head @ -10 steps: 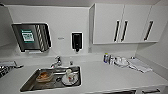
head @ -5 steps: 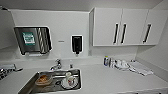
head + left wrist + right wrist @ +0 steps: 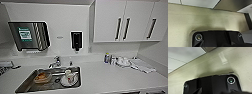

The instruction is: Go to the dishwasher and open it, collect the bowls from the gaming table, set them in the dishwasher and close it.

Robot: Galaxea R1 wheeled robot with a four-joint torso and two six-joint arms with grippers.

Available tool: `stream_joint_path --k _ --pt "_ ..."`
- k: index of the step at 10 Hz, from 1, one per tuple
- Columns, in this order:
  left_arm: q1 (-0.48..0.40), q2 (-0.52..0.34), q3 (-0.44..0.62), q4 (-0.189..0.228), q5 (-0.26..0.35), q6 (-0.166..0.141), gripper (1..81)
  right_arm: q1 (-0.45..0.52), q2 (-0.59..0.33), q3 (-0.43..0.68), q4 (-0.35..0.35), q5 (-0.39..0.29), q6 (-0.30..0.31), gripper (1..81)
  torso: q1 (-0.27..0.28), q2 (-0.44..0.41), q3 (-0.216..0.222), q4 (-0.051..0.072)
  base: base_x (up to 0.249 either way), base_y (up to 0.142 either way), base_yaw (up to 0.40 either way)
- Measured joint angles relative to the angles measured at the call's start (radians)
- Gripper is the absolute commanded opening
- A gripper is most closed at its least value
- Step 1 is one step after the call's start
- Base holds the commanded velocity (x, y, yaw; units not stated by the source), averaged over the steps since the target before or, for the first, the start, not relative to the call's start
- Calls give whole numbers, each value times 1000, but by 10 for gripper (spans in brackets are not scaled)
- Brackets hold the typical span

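I face a white kitchen counter (image 3: 107,77) with a steel sink (image 3: 30,86) set into it. The dishwasher, the bowls and the gaming table are out of view. In the left wrist view the robot's dark plate (image 3: 218,38) hangs over a pale speckled floor (image 3: 205,18). In the right wrist view the same kind of plate (image 3: 213,84) hangs over that floor (image 3: 224,63). No object lies near either plate.
The sink holds an orange-brown dish (image 3: 42,77) and a white cup (image 3: 70,78); a faucet (image 3: 56,62) stands behind it. On the wall hang a towel dispenser (image 3: 28,36) and a black soap dispenser (image 3: 76,41). White upper cabinets (image 3: 125,21) sit right; small bottles and cloths (image 3: 125,62) lie beneath.
The head picture has shifted only slightly. Nothing on the counter or in the sink has moved.
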Motion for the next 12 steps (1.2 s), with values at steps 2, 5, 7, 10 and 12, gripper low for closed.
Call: stream_joint_path --k 2,5,7,10,12 --pt "3 0 0 0 1 0 811 5 -22 24 0 1 12 811 45 -72 -7 0 0 0 0" --pt "4 0 0 0 1 0 811 5 -32 39 0 1 16 811 114 -182 -7 0 0 0 0" --pt "6 0 0 0 2 0 811 5 -33 39 0 1 18 811 160 -255 -7 0 0 0 0" --pt "10 2 0 -1 3 0 811 5 -40 42 15 -1 18 811 226 -362 -9 0 0 0 0" --pt "11 16 -4 -2 3 0 811 5 -41 44 16 0 18 811 237 -385 -46 0 0 0 0"
